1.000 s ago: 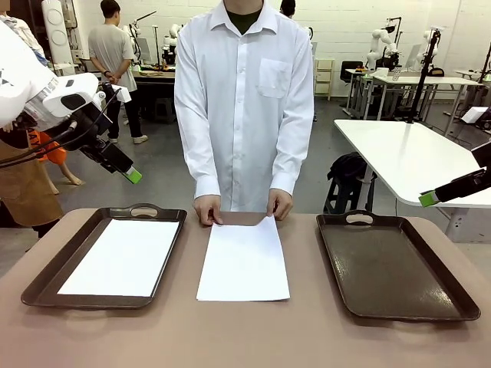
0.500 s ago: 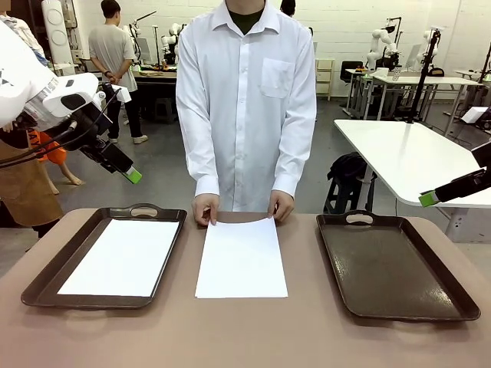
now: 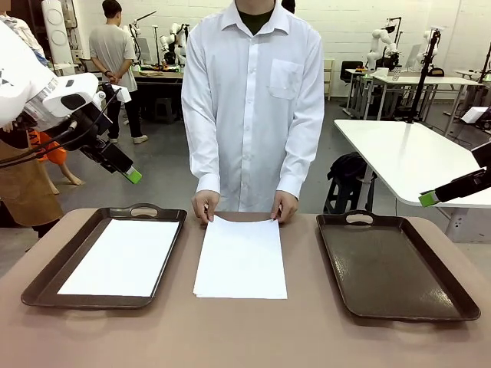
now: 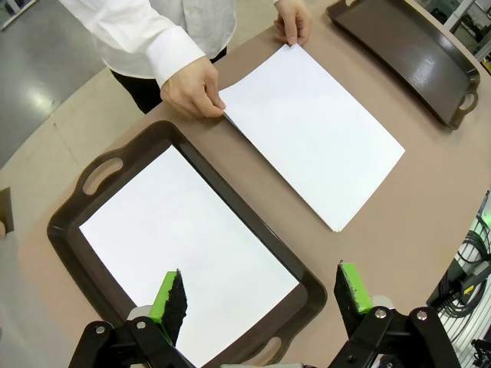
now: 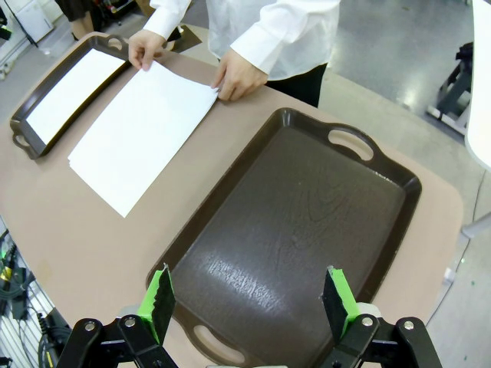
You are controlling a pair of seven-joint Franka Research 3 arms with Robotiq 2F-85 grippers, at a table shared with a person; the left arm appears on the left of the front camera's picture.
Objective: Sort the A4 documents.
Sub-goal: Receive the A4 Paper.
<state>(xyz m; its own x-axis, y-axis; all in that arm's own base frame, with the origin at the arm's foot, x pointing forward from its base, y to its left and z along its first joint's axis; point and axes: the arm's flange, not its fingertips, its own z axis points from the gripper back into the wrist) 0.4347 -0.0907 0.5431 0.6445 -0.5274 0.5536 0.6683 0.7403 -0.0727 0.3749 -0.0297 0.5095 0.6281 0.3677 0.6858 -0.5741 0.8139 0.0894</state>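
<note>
A brown bench [image 3: 245, 333] carries two dark brown trays and the A4 sheets. The left tray [image 3: 115, 214] holds one white sheet [image 3: 119, 255] lying flat on its floor, long sides running near to far. The right tray [image 3: 387, 268] has a bare, glossy floor. Between the trays, directly on the bench and touching neither of them, lies a small stack of sheets [image 3: 242, 257]. Its edges are slightly out of line at the near left corner, so more than one sheet shows.

A person in a white shirt stands at the far side. One hand [image 3: 205, 205] rests on the stack's far left corner and the other hand [image 3: 285, 205] on its far right corner, with the fingertips on the paper.

The left pincer [image 3: 132, 175] hangs in the air at the left, above and beyond the left tray. Its jaws are wide apart and grip nothing. Its wrist view looks down past the green pads [image 4: 170, 300] onto the left tray and its sheet.

The right pincer [image 3: 427, 198] hangs at the right edge, above and to the right of the right tray. It too is spread wide and empty, and its wrist view looks down onto that tray's near end.
</note>
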